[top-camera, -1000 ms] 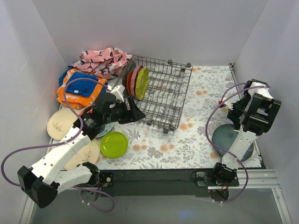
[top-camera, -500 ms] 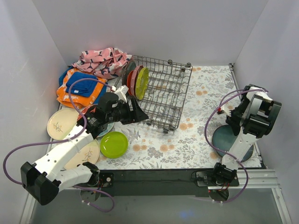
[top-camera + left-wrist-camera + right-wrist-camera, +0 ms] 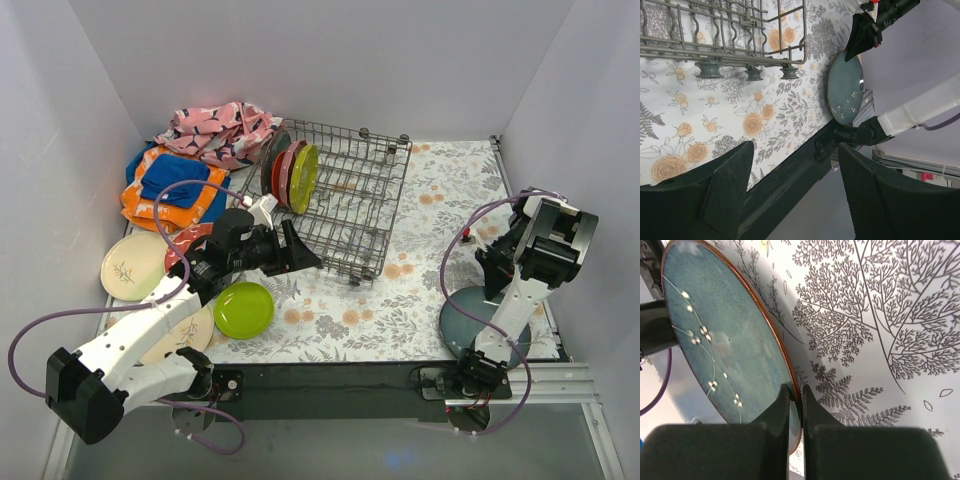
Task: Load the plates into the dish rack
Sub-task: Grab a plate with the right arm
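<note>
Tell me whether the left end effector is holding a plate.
No, the left end effector hangs open above the floral table cover with nothing between its jaws.

Three plain walls box this scene in: the back wall [image 3: 380, 60], the left wall [image 3: 50, 150] and the right wall [image 3: 590, 120], all smooth and pale lavender-white. The light is soft and even, and the shadows are faint. On the table lies a floral covering [image 3: 430, 200], white ground with orange blossoms and grey ferns, running up to the back wall. A black rail [image 3: 330, 378] lines the near edge, with a silver aluminium rail [image 3: 565, 378] to its right. Below them is a dull grey-blue surface [image 3: 300, 450], too blurred to name. In the right wrist view, the fern print [image 3: 880, 315] shows in crisp dark line.
</note>
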Motion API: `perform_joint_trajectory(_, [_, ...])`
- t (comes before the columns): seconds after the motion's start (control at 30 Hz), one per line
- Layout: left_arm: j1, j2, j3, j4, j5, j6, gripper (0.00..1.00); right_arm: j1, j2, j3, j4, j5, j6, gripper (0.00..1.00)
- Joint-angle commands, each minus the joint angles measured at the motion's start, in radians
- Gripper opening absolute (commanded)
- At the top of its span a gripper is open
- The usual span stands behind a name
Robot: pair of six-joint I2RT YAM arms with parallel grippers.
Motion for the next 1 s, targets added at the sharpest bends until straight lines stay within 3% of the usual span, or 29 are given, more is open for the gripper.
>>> perform_joint_trajectory(0.0, [0.003, -0.035, -0.038, 0.074, 0.066, -0.031, 0.66, 0.002, -0.029, -0.016, 0.157, -0.198, -0.035, 0.01])
perform_joint_trajectory(0.53, [0.003, -0.002, -0.130, 0.212, 0.182, -0.082, 0.66, 0.082, -0.108, 0.021, 0.155, -0.511, 0.068, 0.01])
perform_joint_trajectory(0.97, [-0.007, 0.014, -0.241, 0.301, 0.249, -0.146, 0.66, 0.221, -0.164, -0.154, 0.157, -0.723, 0.167, 0.01])
